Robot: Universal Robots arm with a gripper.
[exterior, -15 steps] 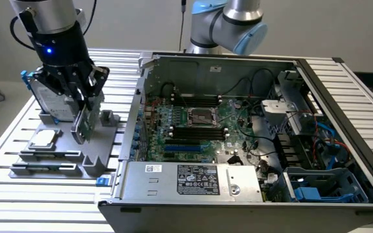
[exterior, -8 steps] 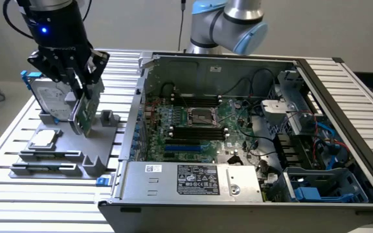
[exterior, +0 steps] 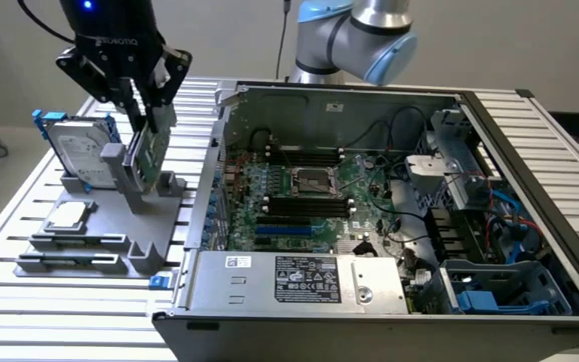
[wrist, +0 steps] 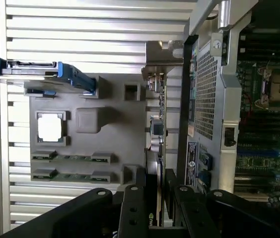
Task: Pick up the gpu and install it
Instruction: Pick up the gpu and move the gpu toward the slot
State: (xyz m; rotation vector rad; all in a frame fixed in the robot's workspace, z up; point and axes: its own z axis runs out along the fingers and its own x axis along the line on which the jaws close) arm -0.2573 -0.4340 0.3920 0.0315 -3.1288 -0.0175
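Gripper (exterior: 147,119) clamped on the gpu (exterior: 147,154), which hangs on edge above the grey holder (exterior: 118,207).

The gripper reaches down from directly above, one jaw on each face of the card, and in the wrist view they press against it. The gpu is above the holder's right end in the exterior view, clear of the slatted tabletop (exterior: 18,302). Its long axis runs near to far, parallel to the side wall of the open computer case (exterior: 470,102). The motherboard (exterior: 300,196) lies inside the case, to the exterior view's right of the card, beyond that wall.
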